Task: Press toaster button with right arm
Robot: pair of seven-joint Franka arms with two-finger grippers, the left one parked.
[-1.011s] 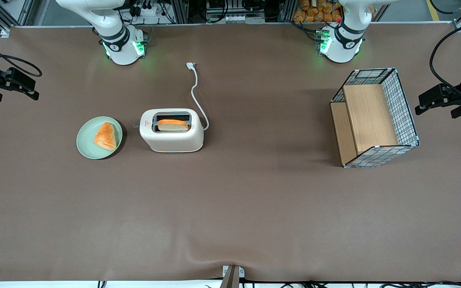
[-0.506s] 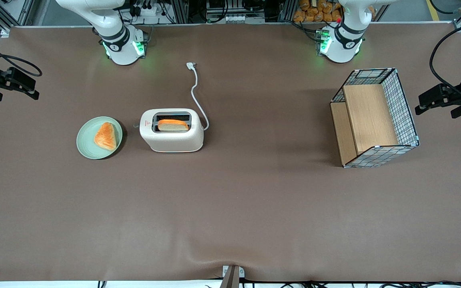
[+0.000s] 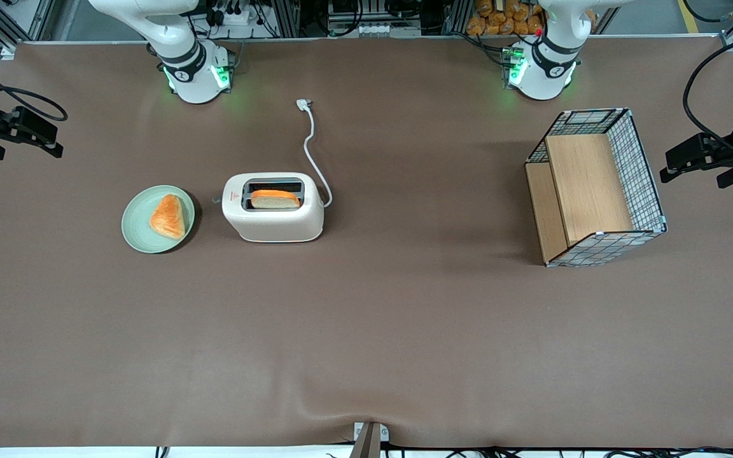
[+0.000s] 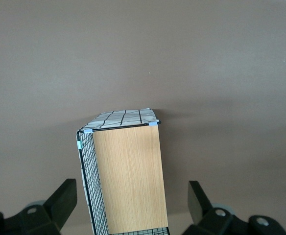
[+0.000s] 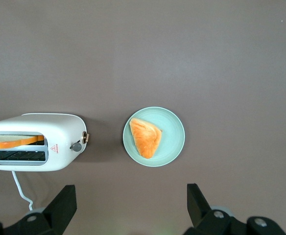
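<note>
Almost nothing is seen to have changed over the last second: the toaster (image 3: 273, 208), the plate and the cord are found exactly where they were, and only a very slight shift of the hand (image 5: 130, 192) can be made out. The approach is therefore judged barely begun, and the pressing not yet started.

Nearest the front camera, only bare table (image 3: 366, 343) is seen. Farther in, the toaster is stood upright, with a slice of bread (image 3: 275, 200) held in its nearer slot. At its 9 o'clock, just beside it but apart, a green plate (image 3: 139, 236) carrying a pastry (image 3: 168, 217) is placed. The toaster button (image 5: 76, 146) is carried on the narrow end facing that plate and is untouched. From the toaster's other end the white cord (image 3: 308, 145) is run toward 12 o'clock.

The hand is held high above the plate with its fingers (image 5: 64, 201) spread wide apart and nothing between them. Travel down toward the button is judged to be needed next.
</note>
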